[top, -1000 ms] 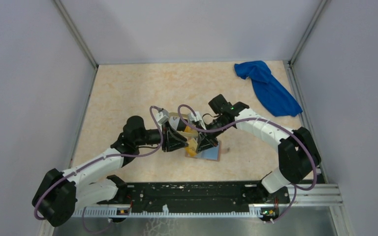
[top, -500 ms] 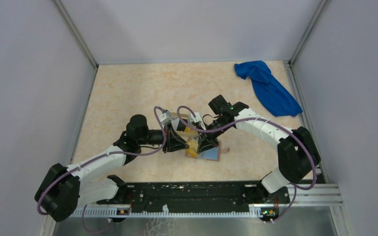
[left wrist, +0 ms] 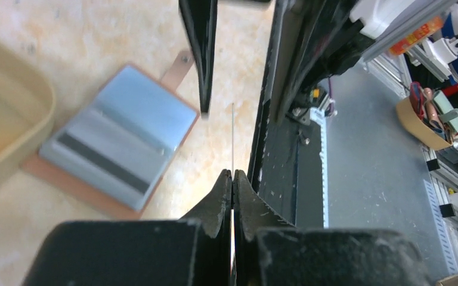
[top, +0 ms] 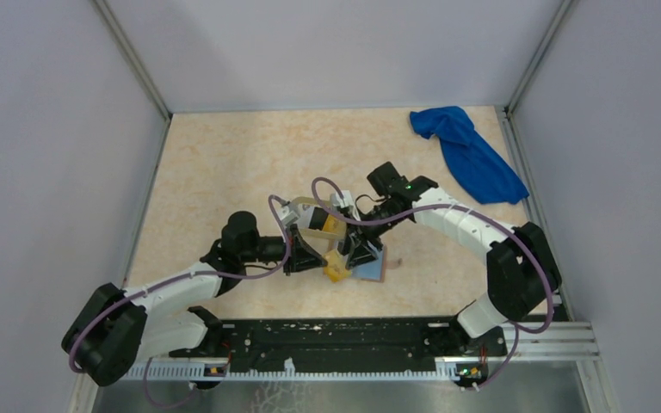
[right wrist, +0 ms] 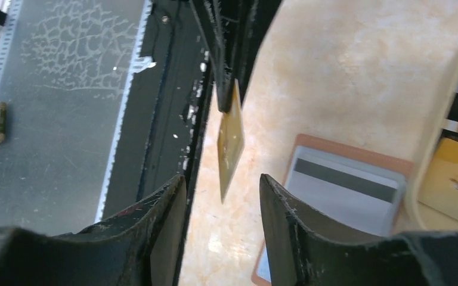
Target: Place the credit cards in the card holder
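The card holder [top: 369, 269] lies open on the table, tan-edged with grey-blue slots. It also shows in the left wrist view [left wrist: 119, 143] and the right wrist view [right wrist: 346, 190], with a grey card with a dark stripe [right wrist: 344, 180] in it. My left gripper [top: 317, 258] [left wrist: 233, 174] is shut on a yellow-orange credit card [top: 337, 266], seen edge-on [left wrist: 233, 137] and held upright just left of the holder. My right gripper [top: 357, 251] [right wrist: 222, 179] is open, its jaws on either side of that card's [right wrist: 229, 143] free end without touching it.
A pale yellow oval tray [top: 305, 207] [left wrist: 12, 137] sits just behind the holder, with another yellow card [right wrist: 453, 179] in it. A blue cloth [top: 469, 155] lies at the back right. The black base rail [top: 353, 340] runs along the near edge.
My left arm has drawn back toward the near edge and its gripper has shifted the yellow card slightly nearer. The right arm has hardly moved.
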{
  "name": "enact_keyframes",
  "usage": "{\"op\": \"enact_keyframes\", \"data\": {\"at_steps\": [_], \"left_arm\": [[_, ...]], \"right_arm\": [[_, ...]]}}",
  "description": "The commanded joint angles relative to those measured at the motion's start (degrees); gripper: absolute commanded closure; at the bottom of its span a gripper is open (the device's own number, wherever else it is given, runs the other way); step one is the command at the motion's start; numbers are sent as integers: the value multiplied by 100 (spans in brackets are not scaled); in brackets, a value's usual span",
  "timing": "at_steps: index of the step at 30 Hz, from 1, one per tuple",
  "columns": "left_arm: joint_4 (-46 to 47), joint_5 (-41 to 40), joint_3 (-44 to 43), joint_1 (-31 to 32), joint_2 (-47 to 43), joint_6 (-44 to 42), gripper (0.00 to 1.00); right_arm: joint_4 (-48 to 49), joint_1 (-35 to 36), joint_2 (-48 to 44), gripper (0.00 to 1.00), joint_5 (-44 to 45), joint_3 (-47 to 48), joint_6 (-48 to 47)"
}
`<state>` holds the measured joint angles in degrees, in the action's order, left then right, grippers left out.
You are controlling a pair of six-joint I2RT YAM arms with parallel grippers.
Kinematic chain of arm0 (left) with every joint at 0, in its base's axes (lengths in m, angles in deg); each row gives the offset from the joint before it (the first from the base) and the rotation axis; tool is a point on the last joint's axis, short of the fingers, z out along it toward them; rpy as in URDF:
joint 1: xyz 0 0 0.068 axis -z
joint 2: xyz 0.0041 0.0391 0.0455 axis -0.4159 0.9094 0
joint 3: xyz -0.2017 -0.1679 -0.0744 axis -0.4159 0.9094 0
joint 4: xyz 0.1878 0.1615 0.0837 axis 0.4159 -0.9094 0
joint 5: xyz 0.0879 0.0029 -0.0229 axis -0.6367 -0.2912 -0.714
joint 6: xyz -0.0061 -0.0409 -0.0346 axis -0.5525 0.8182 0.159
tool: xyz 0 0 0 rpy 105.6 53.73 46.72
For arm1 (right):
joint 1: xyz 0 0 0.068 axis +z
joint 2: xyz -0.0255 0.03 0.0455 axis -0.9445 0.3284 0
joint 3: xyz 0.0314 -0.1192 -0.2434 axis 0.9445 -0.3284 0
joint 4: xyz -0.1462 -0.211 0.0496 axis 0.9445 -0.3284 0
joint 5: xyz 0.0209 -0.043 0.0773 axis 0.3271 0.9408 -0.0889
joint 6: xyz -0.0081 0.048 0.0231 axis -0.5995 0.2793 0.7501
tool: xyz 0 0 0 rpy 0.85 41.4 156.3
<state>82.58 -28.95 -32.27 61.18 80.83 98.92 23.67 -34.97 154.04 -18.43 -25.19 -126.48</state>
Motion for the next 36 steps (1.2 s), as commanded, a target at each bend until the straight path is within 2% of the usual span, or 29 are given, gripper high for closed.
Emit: {"op": "enact_keyframes", "data": {"at_steps": [1, 3, 6, 8, 10, 16, 26, 36], "left_arm": [[-73, -620, 434, -15, -198, 270, 100], [-248, -898, 582, -13, -340, 325, 100], [-699, -1301, 613, -9, -578, 309, 100], [-1212, -1523, 482, -12, -718, 179, 100], [-1635, -1659, 375, -14, -841, 54, 100], [-1770, -1958, 559, -8, -1219, 117, 100], [-1701, -2008, 673, -14, -1428, 157, 100], [-1394, -1939, 816, -10, -1515, 277, 100]], "right_arm": [[811, -542, -389, 51, 89, 129, 512], [1755, -811, -603, 53, 544, -265, 1399], [2908, -889, -783, 71, 1570, -892, 2102], [3174, -883, -656, 82, 1734, -1048, 2364], [3105, -821, -377, 87, 1957, -974, 2518], [3024, -541, 541, 89, 2554, -725, 3007], [3088, -378, 1274, 86, 2596, -327, 3564], [2911, -378, 1954, 86, 2946, 640, 3506]]}}
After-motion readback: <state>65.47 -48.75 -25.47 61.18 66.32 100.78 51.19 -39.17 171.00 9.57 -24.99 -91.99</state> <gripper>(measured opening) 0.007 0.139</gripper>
